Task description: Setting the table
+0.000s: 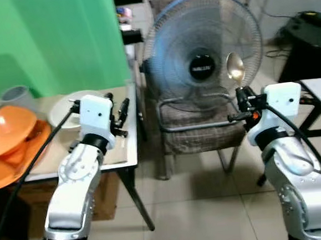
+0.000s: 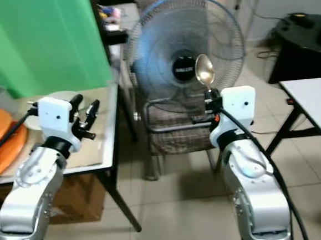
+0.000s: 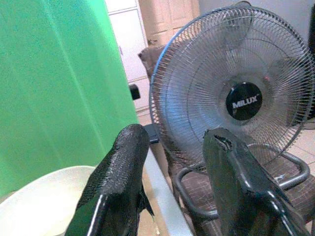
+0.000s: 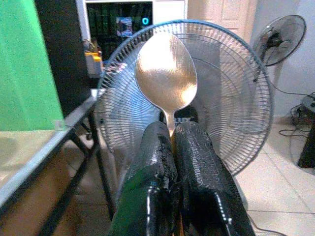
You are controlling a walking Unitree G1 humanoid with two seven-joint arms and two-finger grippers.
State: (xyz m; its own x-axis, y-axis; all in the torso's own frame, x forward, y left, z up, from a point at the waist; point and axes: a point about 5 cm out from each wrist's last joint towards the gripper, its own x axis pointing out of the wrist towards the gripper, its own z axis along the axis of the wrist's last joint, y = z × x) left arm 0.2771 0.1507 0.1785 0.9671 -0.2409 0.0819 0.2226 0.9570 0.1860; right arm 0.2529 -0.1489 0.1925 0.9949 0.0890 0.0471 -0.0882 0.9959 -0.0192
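Both arms are silver, built of rounded, glossy segments joined at bulging elbows. Each ends in a boxy white wrist housing with a black cable looping from it back along the arm. The left gripper (image 1: 119, 113) and right gripper (image 4: 178, 147) each carry two long black fingers (image 3: 120, 172) with a rough, pebbled surface and slim black linkage at their base.

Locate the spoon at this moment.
The spoon stands bowl-up, pinched in the right hand, raised in front of the fan and above the chair, right of the table.
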